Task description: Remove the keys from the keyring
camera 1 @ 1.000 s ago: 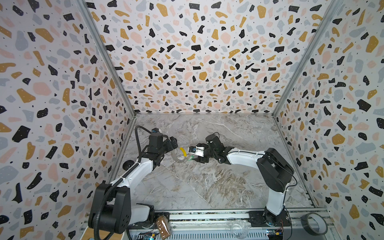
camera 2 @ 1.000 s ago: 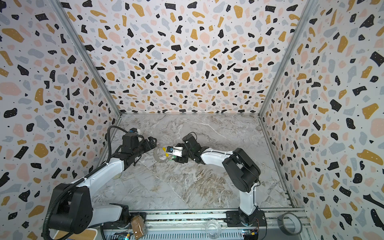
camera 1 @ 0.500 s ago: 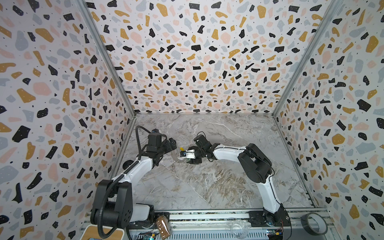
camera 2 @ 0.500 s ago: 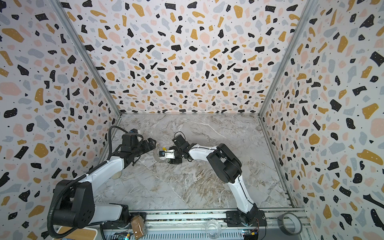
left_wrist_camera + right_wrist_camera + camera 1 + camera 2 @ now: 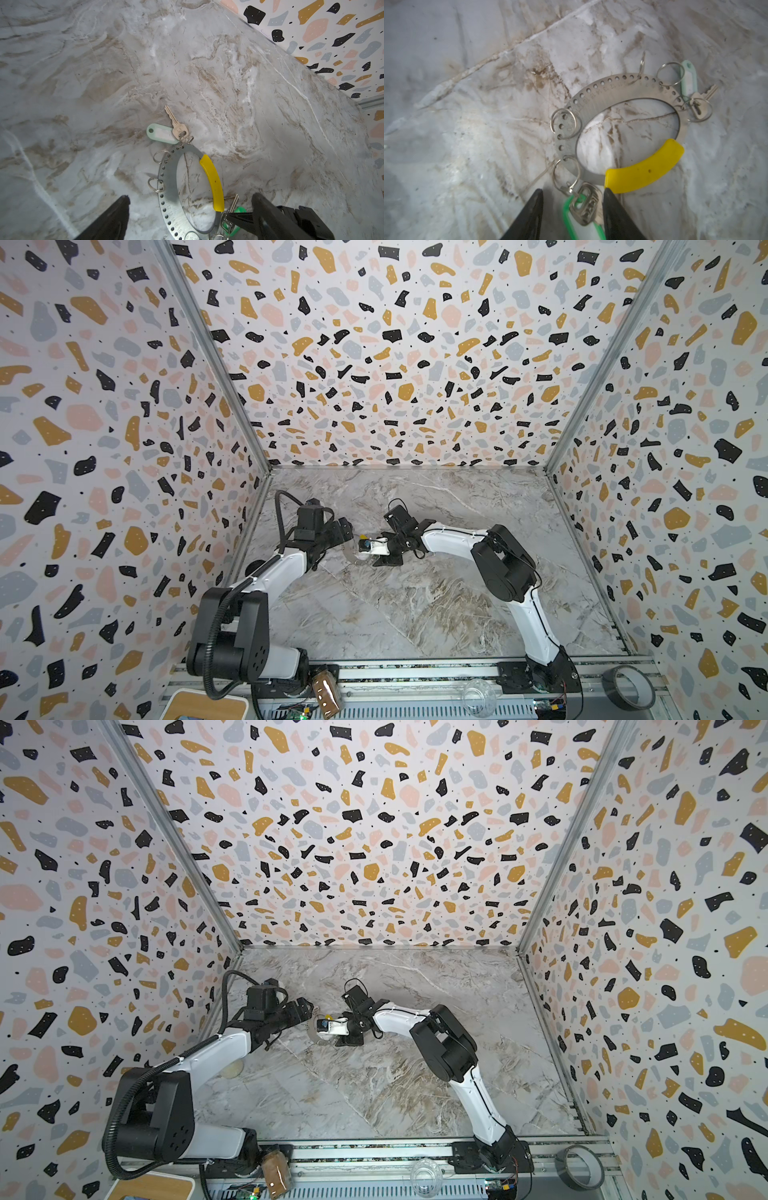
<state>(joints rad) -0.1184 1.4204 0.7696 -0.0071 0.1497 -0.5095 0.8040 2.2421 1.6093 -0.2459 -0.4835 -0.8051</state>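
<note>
While straddling the green-tagged key (image 5: 584, 206) at bottom centre of the right wrist frame, pointing the parted, empty right gripper (image 5: 573, 190) along its length, just below the flat keyring (image 5: 602, 89), with the left gripper (image 5: 190, 196) gaping empty above and to the left of that ring.

Both top views are bright, with soft, even light. Faint grey shadows sit under the arms (image 5: 449, 539) on the marble floor (image 5: 415, 614). The walls (image 5: 104, 427) stretch and lean near the frame edges. In the right wrist view the green key tag (image 5: 568, 216) is blurry, and the keyring (image 5: 602, 89) is a bit soft. The left wrist view is sharper, with pale shine on the marble.
</note>
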